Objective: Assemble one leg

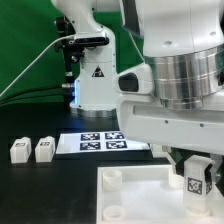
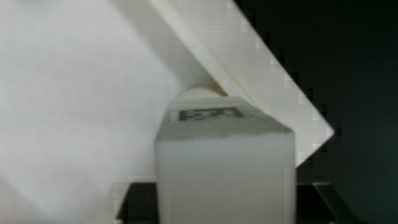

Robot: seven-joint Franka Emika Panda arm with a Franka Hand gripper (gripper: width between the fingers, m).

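My gripper point(image 1: 192, 166) is shut on a white leg point(image 1: 194, 181) with a black-and-white tag on its face. It holds the leg upright over the front right corner of the large white tray-like part point(image 1: 135, 196) at the exterior view's right. In the wrist view the leg point(image 2: 222, 150) stands between my dark fingers point(image 2: 143, 200), its tagged end at a corner of the tray-like part point(image 2: 89, 100). I cannot tell whether the leg touches it. Two more legs point(image 1: 20, 150) point(image 1: 44, 149) stand at the exterior view's left.
The marker board point(image 1: 100, 142) lies flat behind the tray-like part, in front of the robot base point(image 1: 95, 85). A round socket point(image 1: 113, 178) shows at the tray-like part's back corner at the exterior view's left. A green backdrop stands behind.
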